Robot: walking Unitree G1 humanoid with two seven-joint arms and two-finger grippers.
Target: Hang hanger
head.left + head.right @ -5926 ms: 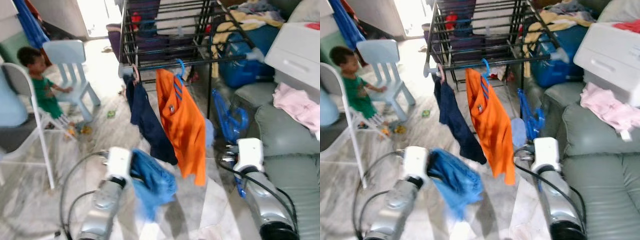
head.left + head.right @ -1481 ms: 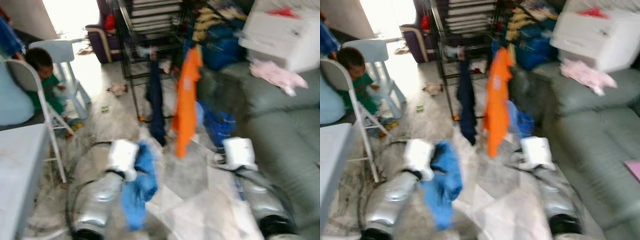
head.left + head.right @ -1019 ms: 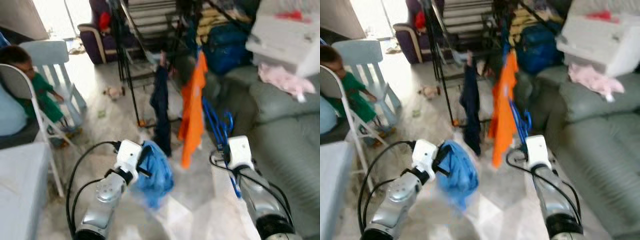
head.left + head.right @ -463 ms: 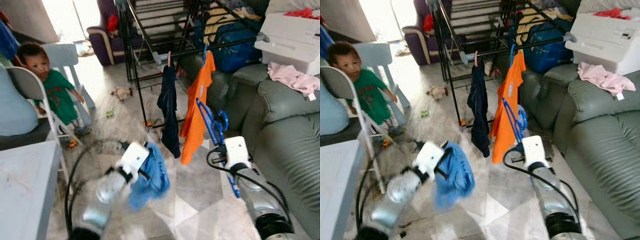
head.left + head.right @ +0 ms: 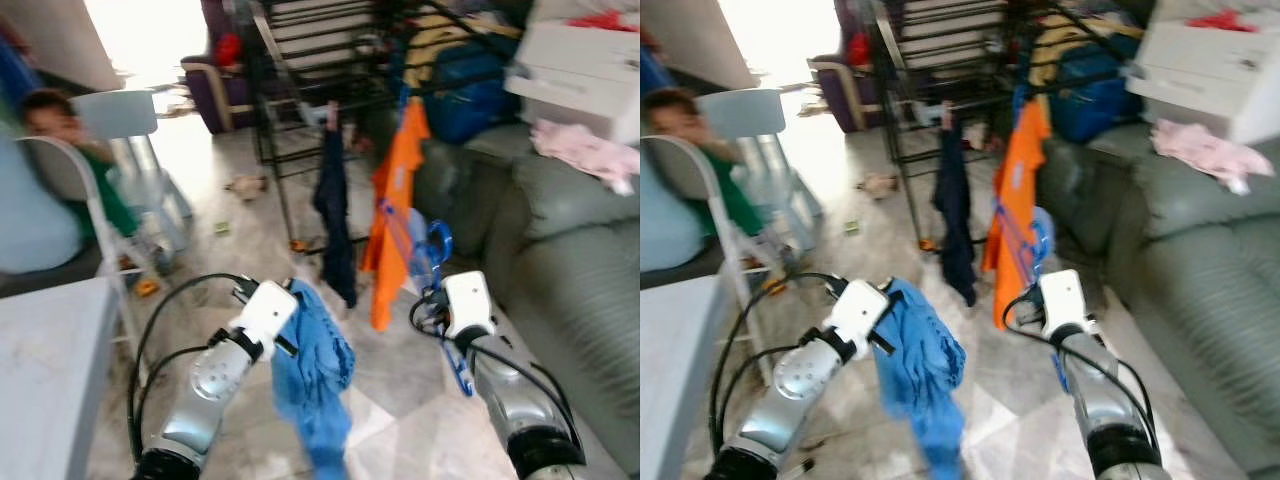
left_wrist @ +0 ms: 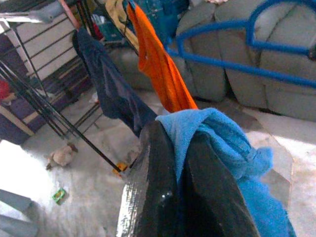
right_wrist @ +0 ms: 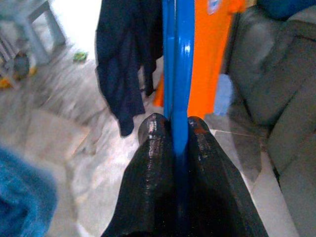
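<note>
Hanger (image 7: 177, 59) of blue plastic is pinched between the two black fingers (image 7: 153, 163) of the right gripper (image 7: 174, 129), which are shut tight on its thin bar. The robot holds it up in front of its right side, just beside the orange shirt (image 5: 393, 205). The hanger looks stiff and light, and smooth enough to slip or twist, so a firm hold on the straight bar seems best, with the hook (image 5: 438, 238) left free to catch a rail. The left gripper (image 6: 178, 163) is closed on a soft blue cloth (image 5: 315, 375) that droops down toward the floor. The cloth is floppy and would not keep its shape. Ahead stands the black drying rack (image 5: 300, 60), with a dark blue garment (image 5: 333, 215) and the orange shirt hanging from its front rail. On the robot's right is a grey sofa (image 5: 570, 250) with pink clothes (image 5: 585, 150) on it. On its left a child sits by a pale blue chair (image 5: 135, 140). The eye views are a bit blurry.
</note>
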